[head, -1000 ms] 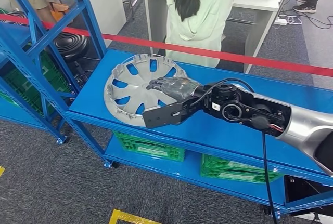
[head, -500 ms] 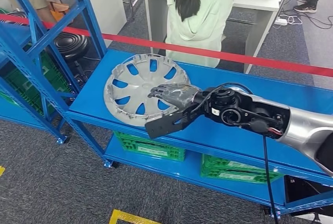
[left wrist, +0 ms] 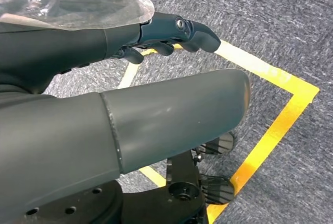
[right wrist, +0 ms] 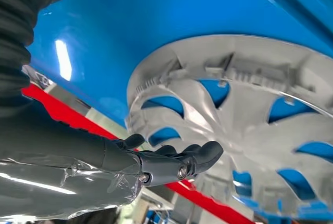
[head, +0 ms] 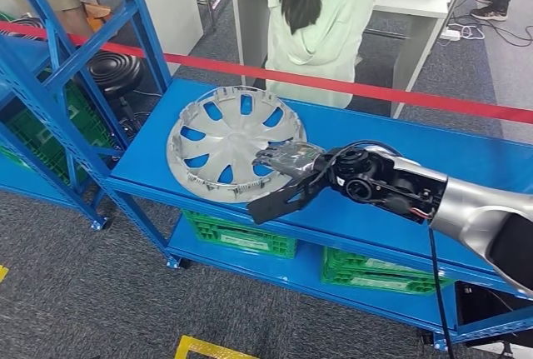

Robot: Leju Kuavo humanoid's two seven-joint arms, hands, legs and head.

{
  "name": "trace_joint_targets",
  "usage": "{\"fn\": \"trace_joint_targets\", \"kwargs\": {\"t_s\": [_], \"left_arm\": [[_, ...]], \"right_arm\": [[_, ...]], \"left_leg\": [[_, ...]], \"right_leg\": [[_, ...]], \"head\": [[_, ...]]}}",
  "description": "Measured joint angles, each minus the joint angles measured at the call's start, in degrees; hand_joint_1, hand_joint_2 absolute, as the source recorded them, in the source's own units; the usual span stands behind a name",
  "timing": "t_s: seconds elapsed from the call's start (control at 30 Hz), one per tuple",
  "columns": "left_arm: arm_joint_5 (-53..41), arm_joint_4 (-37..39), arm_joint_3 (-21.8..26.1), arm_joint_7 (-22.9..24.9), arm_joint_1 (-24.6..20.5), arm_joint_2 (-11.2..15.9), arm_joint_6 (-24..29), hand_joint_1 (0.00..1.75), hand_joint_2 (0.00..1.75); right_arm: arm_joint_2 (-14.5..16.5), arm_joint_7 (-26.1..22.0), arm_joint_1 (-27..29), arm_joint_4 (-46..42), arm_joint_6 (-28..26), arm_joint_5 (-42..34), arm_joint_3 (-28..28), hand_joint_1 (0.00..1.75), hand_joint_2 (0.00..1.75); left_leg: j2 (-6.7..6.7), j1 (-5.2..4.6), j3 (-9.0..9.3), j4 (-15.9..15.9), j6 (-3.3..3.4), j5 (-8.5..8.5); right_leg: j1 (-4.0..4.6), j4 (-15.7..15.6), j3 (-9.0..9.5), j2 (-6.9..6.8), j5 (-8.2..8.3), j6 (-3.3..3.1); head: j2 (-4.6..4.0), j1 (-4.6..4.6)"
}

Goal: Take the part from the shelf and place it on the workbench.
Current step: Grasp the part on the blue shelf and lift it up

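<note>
Risk first: the right hand (head: 286, 162) hovers over the near edge of the hubcap (head: 234, 141), on the side toward the robot, fingers (right wrist: 196, 156) close together and holding nothing, thumb slung low under the palm near the shelf's front lip. The hubcap lies flat on the blue shelf (head: 390, 167), so there's no easy gap beneath its rim; if the thumb can't get under, the fingers will likely skate across the smooth silver spokes and shove the disc away from the robot, toward the red tape (head: 377, 90) that runs behind the shelf. Pinch just one edge and a wide, thin disc like this could swing down and slip free on the lift. The shelf's upright posts (head: 60, 67) stand off to one side of the hubcap, something to clear on the way out.

Orientation now: the hubcap sits on the shelf's top deck, close to the post end, and it's round, so no real long axis to speak of. In the right wrist view ribs and clips show along the rim, so I judge it dished side up, though I can't be certain.

Left hand (left wrist: 173, 31) hangs over grey carpet with yellow floor tape (left wrist: 274, 115), fingers loosely curled, nothing in them.
</note>
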Motion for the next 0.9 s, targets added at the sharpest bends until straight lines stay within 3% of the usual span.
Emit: {"fn": "trace_joint_targets", "kwargs": {"t_s": [0.9], "left_arm": [[-1.1, 0.0, 0.0, 0.0, -0.1, -0.5, -0.6, 0.00, 0.00]], "right_arm": [[7.5, -7.9, 3.0, 20.0, -2.7, 3.3, -5.7, 0.00, 1.75]], "left_leg": [[-0.01, 0.00, 0.00, 0.0, 0.02, 0.02]], "right_leg": [[0.00, 0.0, -0.01, -0.03, 0.00, 0.00]], "head": [[0.00, 0.01]]}}
